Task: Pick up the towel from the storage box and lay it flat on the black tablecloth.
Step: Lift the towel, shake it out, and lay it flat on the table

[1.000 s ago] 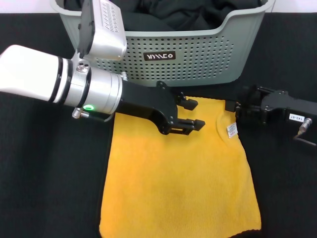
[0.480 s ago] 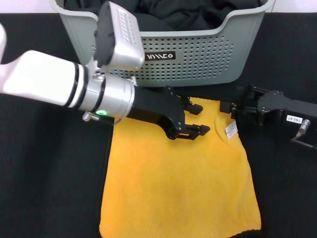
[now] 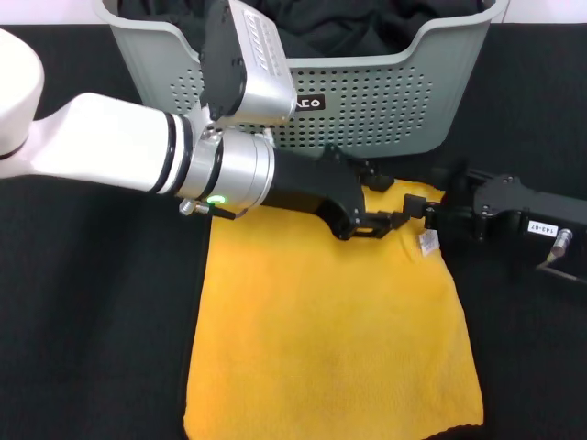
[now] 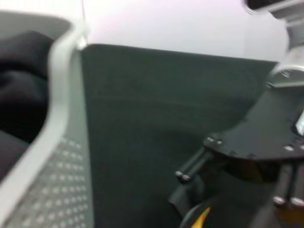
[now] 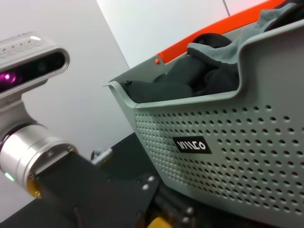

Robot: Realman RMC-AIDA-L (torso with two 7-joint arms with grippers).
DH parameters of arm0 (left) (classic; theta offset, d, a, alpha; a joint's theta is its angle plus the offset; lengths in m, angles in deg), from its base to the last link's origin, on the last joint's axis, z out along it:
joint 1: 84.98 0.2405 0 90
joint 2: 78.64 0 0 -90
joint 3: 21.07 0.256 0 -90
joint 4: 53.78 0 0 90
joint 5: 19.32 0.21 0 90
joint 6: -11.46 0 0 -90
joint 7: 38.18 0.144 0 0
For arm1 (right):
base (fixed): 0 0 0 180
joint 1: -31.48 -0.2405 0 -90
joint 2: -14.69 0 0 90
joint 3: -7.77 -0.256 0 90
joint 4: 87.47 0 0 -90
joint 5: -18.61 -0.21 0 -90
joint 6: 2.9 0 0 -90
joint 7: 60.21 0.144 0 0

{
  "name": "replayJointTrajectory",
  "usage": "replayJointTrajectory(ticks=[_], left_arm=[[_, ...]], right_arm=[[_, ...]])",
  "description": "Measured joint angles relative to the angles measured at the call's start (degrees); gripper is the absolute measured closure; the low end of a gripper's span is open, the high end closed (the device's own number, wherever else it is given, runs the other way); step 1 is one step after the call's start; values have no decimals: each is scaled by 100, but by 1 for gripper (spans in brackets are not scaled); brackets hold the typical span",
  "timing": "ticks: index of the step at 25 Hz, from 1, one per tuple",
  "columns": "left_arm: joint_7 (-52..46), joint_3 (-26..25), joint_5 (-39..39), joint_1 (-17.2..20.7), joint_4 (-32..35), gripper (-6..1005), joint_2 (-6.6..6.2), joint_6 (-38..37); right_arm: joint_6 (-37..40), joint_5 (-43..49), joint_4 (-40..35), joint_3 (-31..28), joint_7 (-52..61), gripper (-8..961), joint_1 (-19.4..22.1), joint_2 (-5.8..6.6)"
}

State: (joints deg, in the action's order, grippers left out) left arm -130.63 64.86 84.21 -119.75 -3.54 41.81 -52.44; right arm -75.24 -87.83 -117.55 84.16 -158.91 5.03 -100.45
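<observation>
The towel [image 3: 330, 330] already lies spread out, yellow side up, on the black tablecloth [image 3: 92, 321], just in front of the storage box [image 3: 385, 101], which holds dark garments [image 3: 367, 23] and a light grey cloth. We judge the job nearly done: what remains is flattening the far right corner, where the edge near the white label [image 3: 428, 242] puckers a little.

Our left pincer [image 3: 390, 202] reaches across the towel's far edge with its fingers spread, holding nothing. Our right pincer [image 3: 433, 213] sits at that far right corner, touching or nearly touching the cloth; it is open and is not pinching the edge.

To finish well, we should draw the corner outward and away from the box, keep it low against the surface, release only once the pucker is gone, then lift both arms straight up so they do not drag the cloth.
</observation>
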Motion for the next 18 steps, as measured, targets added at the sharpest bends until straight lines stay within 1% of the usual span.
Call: replayJointTrajectory(ticks=[5, 12, 17, 18], left_arm=[[-24, 4, -119, -10, -101, 493, 4, 265], [-27, 2, -168, 3, -143, 492, -9, 279], [-12, -30, -281, 20, -106, 492, -30, 149], [-10, -42, -282, 23, -82, 492, -33, 91]], right_arm=[[-87, -1, 0, 5, 0, 106, 9, 1], [-111, -1, -3, -34, -17, 105, 47, 16], [3, 17, -34, -276, -252, 105, 131, 41], [57, 45, -34, -404, -346, 105, 178, 63]])
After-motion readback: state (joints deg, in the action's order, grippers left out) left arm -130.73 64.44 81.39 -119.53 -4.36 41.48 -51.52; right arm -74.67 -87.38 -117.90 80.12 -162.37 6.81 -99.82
